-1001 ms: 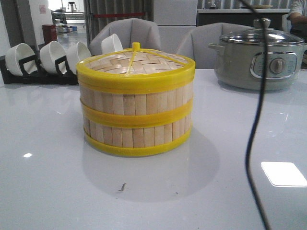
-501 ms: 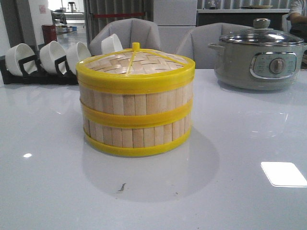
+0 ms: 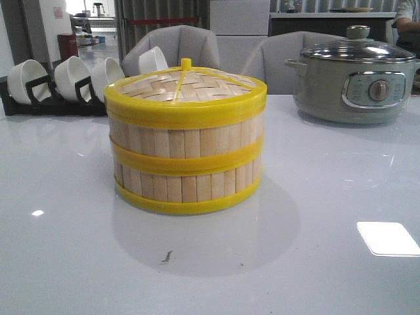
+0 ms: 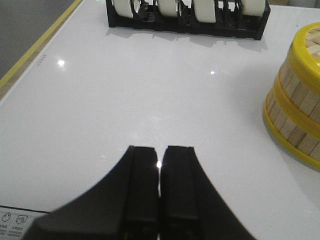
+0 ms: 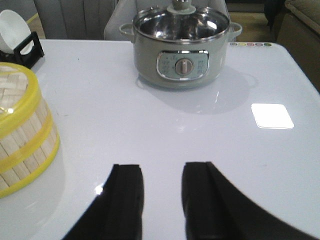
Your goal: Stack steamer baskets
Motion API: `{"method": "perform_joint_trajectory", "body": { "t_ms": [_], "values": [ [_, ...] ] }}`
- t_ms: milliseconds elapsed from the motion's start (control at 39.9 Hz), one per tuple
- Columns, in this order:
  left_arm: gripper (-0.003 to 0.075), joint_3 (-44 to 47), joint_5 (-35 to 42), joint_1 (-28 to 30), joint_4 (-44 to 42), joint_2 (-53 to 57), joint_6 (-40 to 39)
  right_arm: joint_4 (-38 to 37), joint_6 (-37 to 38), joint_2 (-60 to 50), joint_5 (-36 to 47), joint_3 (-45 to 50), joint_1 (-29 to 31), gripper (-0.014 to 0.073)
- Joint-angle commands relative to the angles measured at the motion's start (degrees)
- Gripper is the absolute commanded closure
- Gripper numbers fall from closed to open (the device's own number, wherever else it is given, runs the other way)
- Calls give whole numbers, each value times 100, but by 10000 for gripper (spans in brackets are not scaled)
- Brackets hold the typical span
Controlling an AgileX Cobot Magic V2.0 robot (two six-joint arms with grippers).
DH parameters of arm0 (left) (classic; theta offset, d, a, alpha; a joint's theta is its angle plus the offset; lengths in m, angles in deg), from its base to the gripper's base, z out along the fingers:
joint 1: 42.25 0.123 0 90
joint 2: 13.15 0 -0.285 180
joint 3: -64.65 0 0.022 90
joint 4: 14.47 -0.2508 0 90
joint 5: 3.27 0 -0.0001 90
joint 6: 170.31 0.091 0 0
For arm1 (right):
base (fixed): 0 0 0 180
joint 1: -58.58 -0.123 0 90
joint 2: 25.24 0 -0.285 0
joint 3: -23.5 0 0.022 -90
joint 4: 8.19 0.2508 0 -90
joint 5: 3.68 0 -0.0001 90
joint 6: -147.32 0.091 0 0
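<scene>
Black cable gone from front view since a second earlier. Slat-walled, yellow-rimmed steamer baskets [image 3: 186, 157] stood stacked mid-table [image 3: 315, 262], woven lid [image 3: 184, 84] on; contents hidden. Left claw [image 4: 159, 195] together, right claw [image 5: 161, 200] apart, both empty.

steamer baskets [image 3: 186, 141] mid-table, pot [image 3: 354, 79] right rear, bowl rack [image 3: 49, 98] left rear

White table [image 3: 328, 275]: steamer baskets [image 3: 186, 167], pot [image 3: 357, 82], rack [image 3: 52, 105]
</scene>
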State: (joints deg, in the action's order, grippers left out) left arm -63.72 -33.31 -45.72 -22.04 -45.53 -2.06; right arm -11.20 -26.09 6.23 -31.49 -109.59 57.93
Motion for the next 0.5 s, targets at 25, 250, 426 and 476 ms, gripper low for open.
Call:
{"method": "perform_joint_trajectory", "body": {
  "t_ms": [25, 250, 426, 476],
  "values": [
    [635, -156, 490, 8, -12, -21, -28, -86, -29, -495, 633, 340, 35, 277],
    [635, -156, 490, 8, -12, -21, -28, -86, -29, -1345, 768, 1182, 35, 277],
    [635, -156, 490, 8, -12, -21, -28, -86, -29, -1783, 1438, 1447, 35, 277],
    [635, -156, 490, 8, -12, -21, -28, -86, -29, -1825, 1470, 1476, 35, 277]
  ]
}}
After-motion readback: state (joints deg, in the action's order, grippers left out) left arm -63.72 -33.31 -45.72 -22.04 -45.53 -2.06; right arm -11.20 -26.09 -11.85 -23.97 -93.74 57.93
